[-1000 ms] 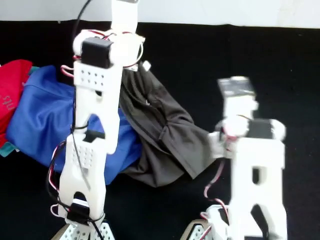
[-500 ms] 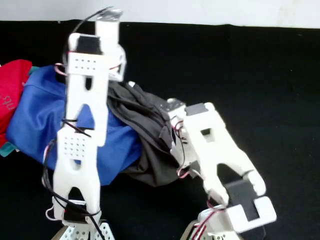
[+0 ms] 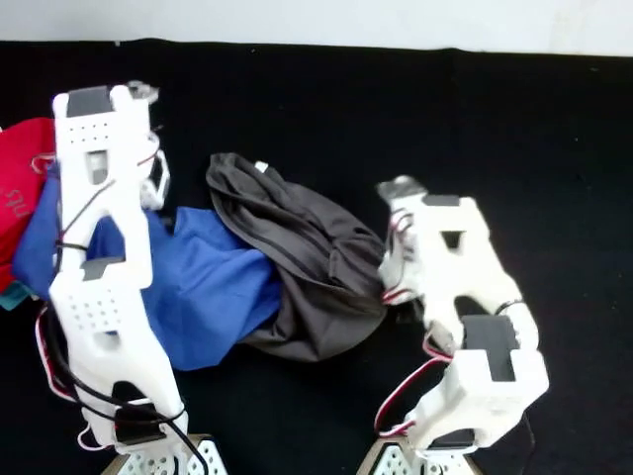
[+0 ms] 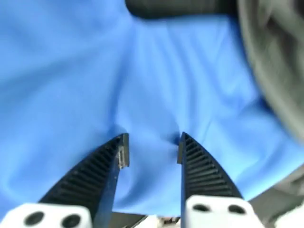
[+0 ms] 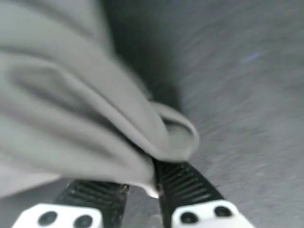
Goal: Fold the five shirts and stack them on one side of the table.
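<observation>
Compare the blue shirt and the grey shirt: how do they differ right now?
The blue shirt lies spread flatter; the grey shirt is bunched in thick folds. The grey shirt overlaps the blue shirt's edge. The left gripper is open just above the blue shirt; the right gripper meets the grey shirt. Neither is folded yet.

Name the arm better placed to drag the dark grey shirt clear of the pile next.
Right. Its hand pinches a fold of the dark grey shirt at the side facing that arm. The left hand is open, just above the blue shirt, not the grey one.
</observation>
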{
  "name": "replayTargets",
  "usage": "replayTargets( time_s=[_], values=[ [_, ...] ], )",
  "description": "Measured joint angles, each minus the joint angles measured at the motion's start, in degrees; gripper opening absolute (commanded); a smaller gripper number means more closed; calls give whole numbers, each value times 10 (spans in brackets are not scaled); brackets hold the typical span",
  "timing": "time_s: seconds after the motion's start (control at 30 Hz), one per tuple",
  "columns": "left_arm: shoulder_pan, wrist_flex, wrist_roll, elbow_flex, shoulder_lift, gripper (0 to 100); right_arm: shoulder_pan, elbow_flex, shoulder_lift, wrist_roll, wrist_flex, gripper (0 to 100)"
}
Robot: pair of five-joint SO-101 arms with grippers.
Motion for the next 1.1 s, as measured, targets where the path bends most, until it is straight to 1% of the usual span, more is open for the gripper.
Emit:
replayTargets(
  time_s=[0.1, 0.17, 0.33, 0.37, 0.43, 0.47, 0.5, 0.57, 0.63, 0.73, 0.87, 0.97, 1.1],
  values=[
    [-17, -3, -52, 101, -11, 175, 58, -83, 0, 18, 41, 6],
    [-38, -23, -68, 144, -11, 175, 97, -145, 0, 25, 78, 6],
    [-110, -96, -74, 163, 26, 162, 176, -297, 1, 62, 165, 6],
    [-125, -105, -75, 156, 33, 133, 187, -325, 1, 69, 182, 6],
    [-154, -113, -75, 132, 51, 25, 204, -372, 1, 82, 215, 6],
    [-169, -114, -74, 116, 59, 0, 210, -392, 1, 87, 229, 6],
    [-185, -115, -74, 96, 67, 21, 215, -410, 1, 91, 242, 6],
    [-221, -121, -74, 45, 79, 5, 223, -441, 1, 94, 260, 6],
    [-266, -139, -75, -21, 95, 9, 234, -467, 1, 94, 272, 6],
    [-328, -157, -76, -128, 112, 9, 244, -489, 1, 94, 283, 6],
    [-394, -168, -76, -286, 128, 9, 247, -491, 1, 94, 288, 6],
    [-420, -171, -76, -397, 144, 9, 247, -491, 1, 94, 288, 6],
    [-436, -171, -76, -524, 167, 9, 247, -491, 1, 94, 288, 6]
  ],
)
